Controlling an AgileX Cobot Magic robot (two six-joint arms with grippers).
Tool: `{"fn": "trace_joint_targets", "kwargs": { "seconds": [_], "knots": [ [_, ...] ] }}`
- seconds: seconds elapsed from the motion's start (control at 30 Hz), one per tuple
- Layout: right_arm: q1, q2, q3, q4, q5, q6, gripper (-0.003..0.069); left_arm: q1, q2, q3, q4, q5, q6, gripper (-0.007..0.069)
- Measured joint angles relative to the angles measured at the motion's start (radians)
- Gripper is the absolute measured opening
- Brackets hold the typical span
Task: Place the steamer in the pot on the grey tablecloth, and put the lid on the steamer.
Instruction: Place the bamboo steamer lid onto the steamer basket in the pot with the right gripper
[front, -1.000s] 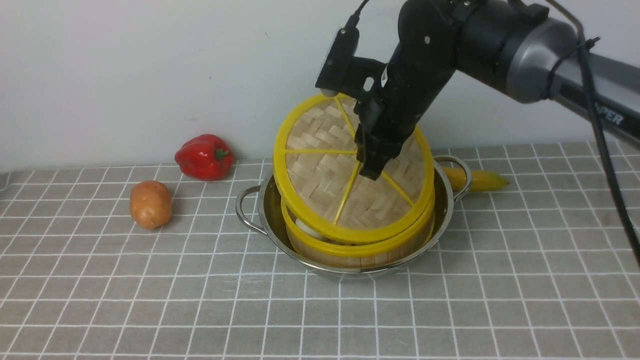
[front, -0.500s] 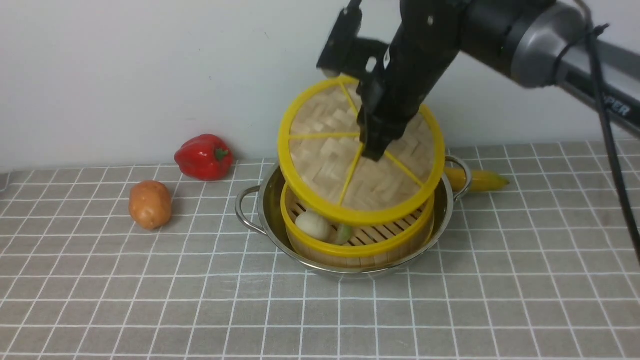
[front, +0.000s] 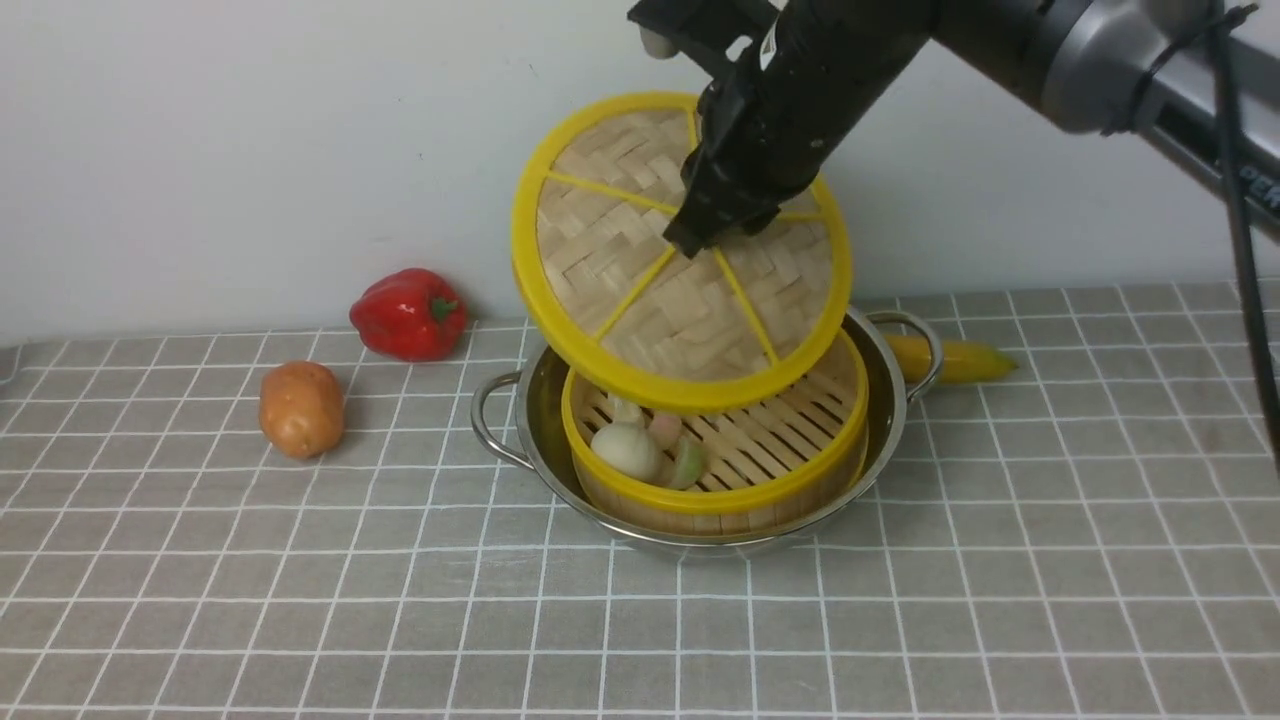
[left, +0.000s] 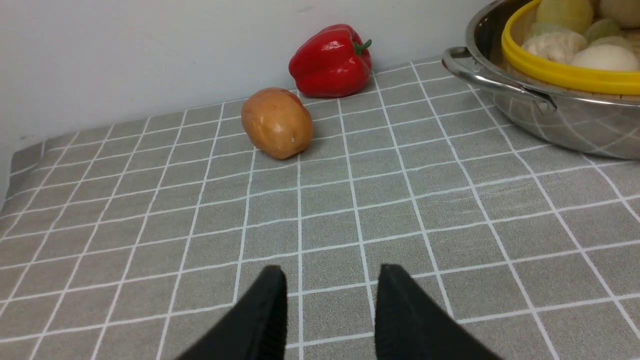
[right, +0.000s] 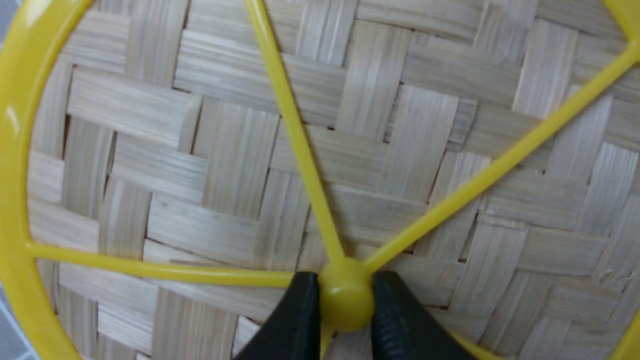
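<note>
Lifting away from the steamer (front: 700, 500) (seated in the pot (front: 530, 430)), the lid (front: 620, 270), pinched at its knob by the right gripper (front: 698, 236), hangs tilted above it, higher than a second ago, so covering remains undone.

The front view looks forward and down over the counter (front: 200, 620) toward the wall (front: 200, 150), with the pot (front: 540, 440) mid-frame at middling range. The left wrist view sits low, left of the pot, catching only its edge. The right wrist view hangs above the pot, close against the lid (right: 200, 150). The front and left wrist views share the pot, potato (front: 301, 408) and pepper (front: 408, 313).
</note>
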Motion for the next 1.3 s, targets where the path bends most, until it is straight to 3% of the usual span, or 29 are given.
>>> {"fn": "trace_joint_targets", "kwargs": {
  "seconds": [0.2,0.4,1.3],
  "knots": [
    [0.0,-0.039,0.059,0.058,-0.002,0.117,0.0147,0.0,0.0,0.001,0.0,0.0,0.0,0.0243],
    [0.0,-0.069,0.143,0.079,-0.002,0.15,0.0147,0.0,0.0,0.001,0.0,0.0,0.0,0.0243],
    [0.001,0.0,0.171,-0.019,-0.025,0.06,0.0147,0.0,0.0,0.001,0.0,0.0,0.0,0.0243]
  ]
}}
